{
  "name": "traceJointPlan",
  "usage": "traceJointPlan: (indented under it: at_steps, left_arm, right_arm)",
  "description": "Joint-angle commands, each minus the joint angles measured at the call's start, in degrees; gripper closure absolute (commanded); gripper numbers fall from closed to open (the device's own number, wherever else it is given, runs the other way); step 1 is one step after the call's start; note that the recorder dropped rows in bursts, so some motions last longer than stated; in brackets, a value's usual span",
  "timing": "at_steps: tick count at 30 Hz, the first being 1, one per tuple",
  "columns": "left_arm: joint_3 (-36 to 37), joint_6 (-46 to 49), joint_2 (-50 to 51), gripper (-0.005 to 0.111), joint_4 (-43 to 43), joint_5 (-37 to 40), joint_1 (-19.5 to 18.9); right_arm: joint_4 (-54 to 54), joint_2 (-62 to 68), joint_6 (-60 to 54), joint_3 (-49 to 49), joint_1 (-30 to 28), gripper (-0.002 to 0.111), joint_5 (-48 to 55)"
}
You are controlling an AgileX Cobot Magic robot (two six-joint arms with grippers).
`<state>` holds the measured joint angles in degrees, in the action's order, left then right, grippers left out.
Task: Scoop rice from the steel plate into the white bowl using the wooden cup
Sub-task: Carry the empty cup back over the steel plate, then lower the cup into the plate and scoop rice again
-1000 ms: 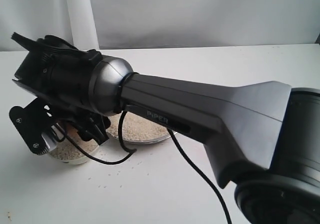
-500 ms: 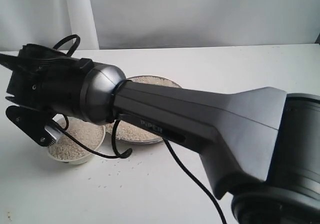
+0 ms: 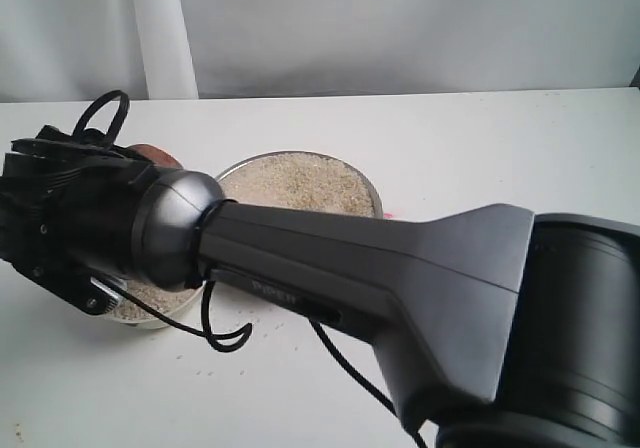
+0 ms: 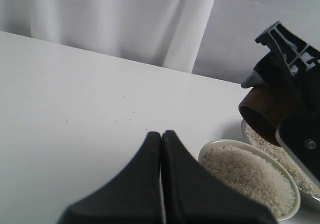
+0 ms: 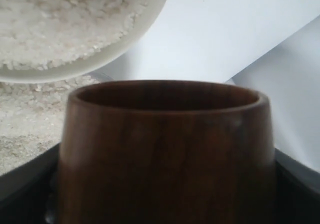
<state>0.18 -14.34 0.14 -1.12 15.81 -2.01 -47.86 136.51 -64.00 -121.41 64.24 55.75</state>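
1. While its dark fingers (image 5: pixel 20 189) press in from either side, the right gripper (image 4: pixel 282 96) is clamped on the wooden cup (image 5: pixel 165 149), which fills most of the right wrist view.
2. Seen from the left wrist, the cup hangs tilted in the air, its mouth angled down over the spot where the white bowl (image 4: pixel 206 153) and the steel plate (image 3: pixel 372 190) sit side by side.
3. Rice (image 4: pixel 247 176) fills the bowl almost to its rim, and a wide bed of grains covers the plate just beside it.
4. Near the bowl, the left gripper (image 4: pixel 161 174) has its two fingers pressed flat together with nothing between them, above the white table (image 3: pixel 500 148).
5. From the exterior view, the right arm (image 3: pixel 350 258) reaches across to the left and hides much of the bowl, with loose grains (image 3: pixel 250 340) scattered on the table in front.
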Motion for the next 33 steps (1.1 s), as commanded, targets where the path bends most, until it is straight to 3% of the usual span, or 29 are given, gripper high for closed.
traceJointPlan:
  at_steps: [1, 7, 14, 18, 25, 33]
  left_arm:
    - [-0.18, -0.22, -0.14, 0.107, 0.09, -0.52, 0.27]
    - [-0.18, -0.22, -0.14, 0.107, 0.09, -0.52, 0.27]
    - [-0.18, -0.22, -0.14, 0.107, 0.09, -0.52, 0.27]
    - [-0.18, -0.22, -0.14, 0.107, 0.09, -0.52, 0.27]
    - [-0.18, -0.22, -0.14, 0.107, 0.09, -0.52, 0.27]
    - [-0.18, -0.22, -0.14, 0.107, 0.09, -0.52, 0.27]
  right_arm:
    - [0.18, -2.01, 2.35, 0.05, 0.30, 0.108, 0.52]
    - [8.37, -5.40, 10.98, -0.05, -4.20, 0.108, 2.89]
    - [29.12, -10.22, 11.80, -0.05, -15.83, 0.108, 8.43]
    - [35.41, -10.73, 13.47, -0.05, -22.80, 0.108, 12.12]
    - [36.25, -8.76, 15.62, -0.05, -28.37, 0.108, 14.22]
    - [31.76, -2.05, 14.98, -0.05, -29.72, 0.108, 14.22]
